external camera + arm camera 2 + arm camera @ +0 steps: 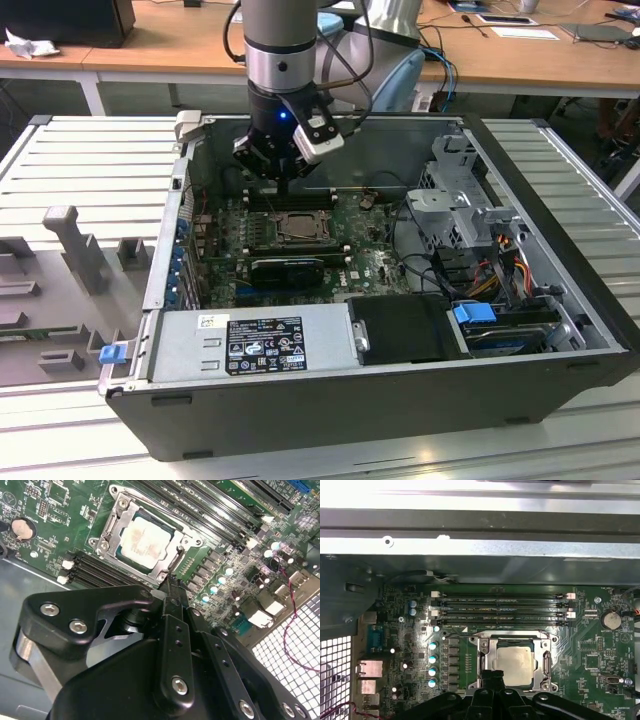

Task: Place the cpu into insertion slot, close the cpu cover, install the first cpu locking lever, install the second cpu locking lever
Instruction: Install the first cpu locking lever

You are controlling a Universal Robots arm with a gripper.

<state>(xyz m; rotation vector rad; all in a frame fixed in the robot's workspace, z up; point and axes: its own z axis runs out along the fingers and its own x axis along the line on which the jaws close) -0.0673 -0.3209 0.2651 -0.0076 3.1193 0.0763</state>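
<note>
Cpu [145,540] sat flat in the insertion slot [159,522], w/ the cpu cover [117,522] down round it. Tool [172,583] hung near the cover's edge, pinched narrow, holding nothing. Chip prob. light, stiff, fragile underneath; take by edges only.

One cpu [514,665], one cpu cover [484,656], one coin battery [610,620], one hand [283,186]
</note>
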